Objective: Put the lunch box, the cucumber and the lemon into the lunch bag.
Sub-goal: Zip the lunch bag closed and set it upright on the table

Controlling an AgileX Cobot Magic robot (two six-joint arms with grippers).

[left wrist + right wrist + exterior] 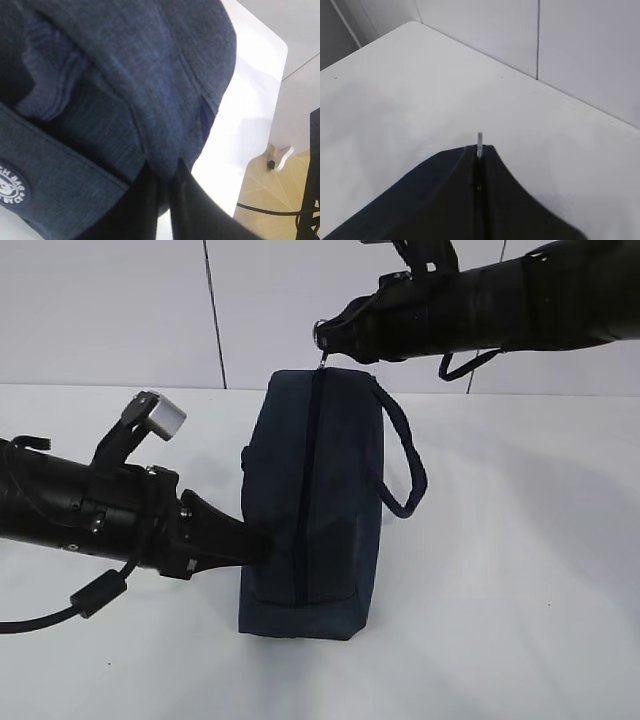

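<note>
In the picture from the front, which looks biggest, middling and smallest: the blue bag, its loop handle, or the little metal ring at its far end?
1. lunch bag, by far.
2. loop handle on its right side.
3. metal ring pull, tiny, pinched in the right gripper; it lies farthest from the camera, though the gap is plain anyway.

Navy lunch bag upright mid-table, zipped, handle out right.

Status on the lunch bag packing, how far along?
Looks near the end: no lunch box, cucumber or lemon on the white table. The boxy dark navy fabric lunch bag's zipper looks closed. In hand: left gripper pinches the bag's side, right gripper holds the metal ring pull. Left: release. Contents unseen.
</note>
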